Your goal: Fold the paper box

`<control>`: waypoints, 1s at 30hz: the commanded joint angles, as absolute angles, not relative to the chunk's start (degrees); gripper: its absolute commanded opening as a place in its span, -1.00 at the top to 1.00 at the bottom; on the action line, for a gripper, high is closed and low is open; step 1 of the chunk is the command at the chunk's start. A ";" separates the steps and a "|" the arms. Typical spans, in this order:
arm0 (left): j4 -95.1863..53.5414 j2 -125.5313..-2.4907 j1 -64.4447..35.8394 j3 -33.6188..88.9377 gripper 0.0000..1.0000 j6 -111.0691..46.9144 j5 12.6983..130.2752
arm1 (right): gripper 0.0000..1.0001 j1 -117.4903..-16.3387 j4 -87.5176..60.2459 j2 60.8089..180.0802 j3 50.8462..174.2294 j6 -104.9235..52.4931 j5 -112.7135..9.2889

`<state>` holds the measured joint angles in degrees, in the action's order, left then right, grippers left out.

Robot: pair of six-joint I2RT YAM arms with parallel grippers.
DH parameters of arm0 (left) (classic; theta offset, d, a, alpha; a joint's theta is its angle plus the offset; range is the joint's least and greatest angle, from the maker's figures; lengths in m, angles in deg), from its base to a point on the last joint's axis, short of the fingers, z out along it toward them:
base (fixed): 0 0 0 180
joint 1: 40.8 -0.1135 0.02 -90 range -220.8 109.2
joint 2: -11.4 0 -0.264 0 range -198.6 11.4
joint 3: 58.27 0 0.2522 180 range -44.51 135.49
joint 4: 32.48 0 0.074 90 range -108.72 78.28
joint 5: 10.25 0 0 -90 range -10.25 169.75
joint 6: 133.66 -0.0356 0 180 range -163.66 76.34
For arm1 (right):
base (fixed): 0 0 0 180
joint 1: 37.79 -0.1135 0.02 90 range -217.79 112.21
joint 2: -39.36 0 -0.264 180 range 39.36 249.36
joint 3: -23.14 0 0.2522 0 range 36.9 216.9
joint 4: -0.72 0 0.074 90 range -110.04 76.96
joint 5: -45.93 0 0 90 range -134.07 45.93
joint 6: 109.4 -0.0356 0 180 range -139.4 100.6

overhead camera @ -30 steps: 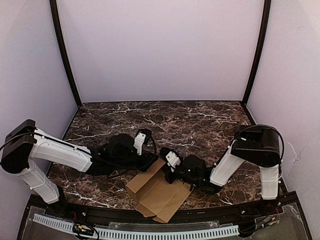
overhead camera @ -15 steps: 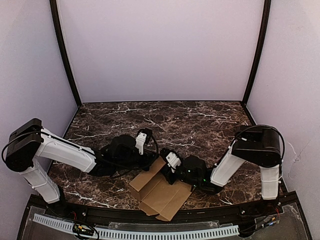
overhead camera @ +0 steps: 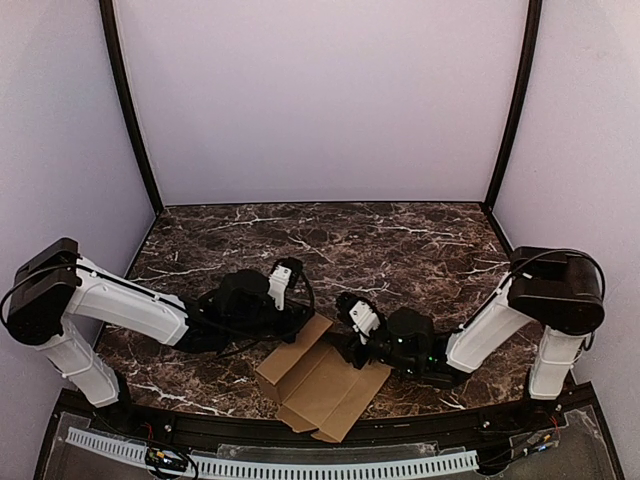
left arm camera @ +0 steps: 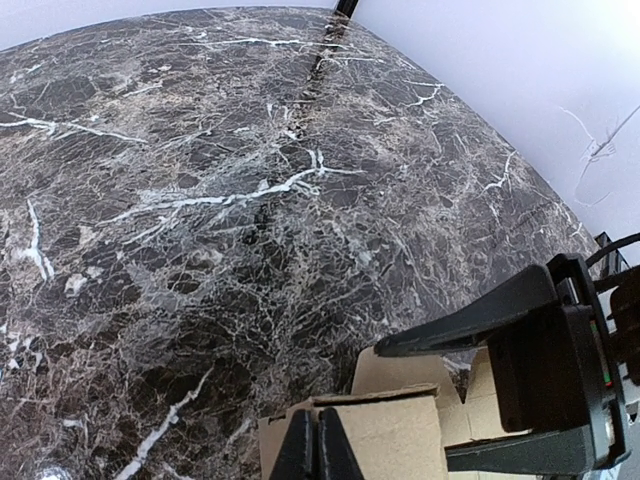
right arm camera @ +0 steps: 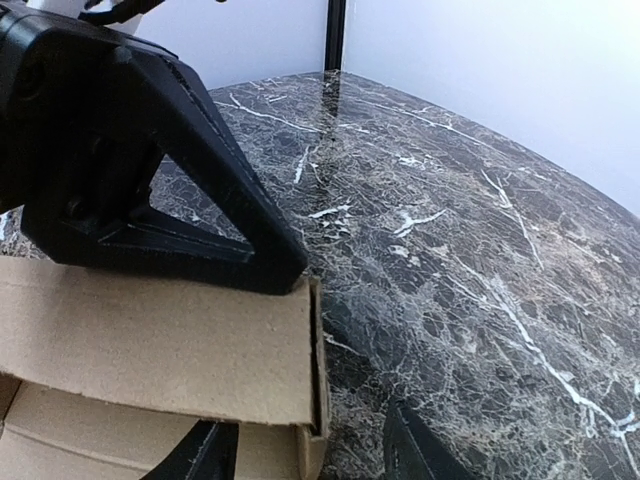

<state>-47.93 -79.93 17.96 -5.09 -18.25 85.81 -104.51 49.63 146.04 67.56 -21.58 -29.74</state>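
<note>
Top external shows the paper box [overhead camera: 320, 385] part-folded (plain brown).

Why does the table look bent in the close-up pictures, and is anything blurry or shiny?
Left wrist view: wide lens bows the table edge, pale sheen on the far marble. Right wrist view: the left hand looms huge and dark, the paper box sharp. Top view: soft even light, no hard shadows.
</note>
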 commanded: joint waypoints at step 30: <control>-20.11 -59.93 18.20 -3.87 0.72 -20.26 87.35 | -0.54 -106.89 -17.87 101.80 63.45 -56.06 -38.29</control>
<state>-29.51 -62.75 17.96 -5.03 -21.81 86.71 -106.25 -6.06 103.46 62.68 -43.19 -33.22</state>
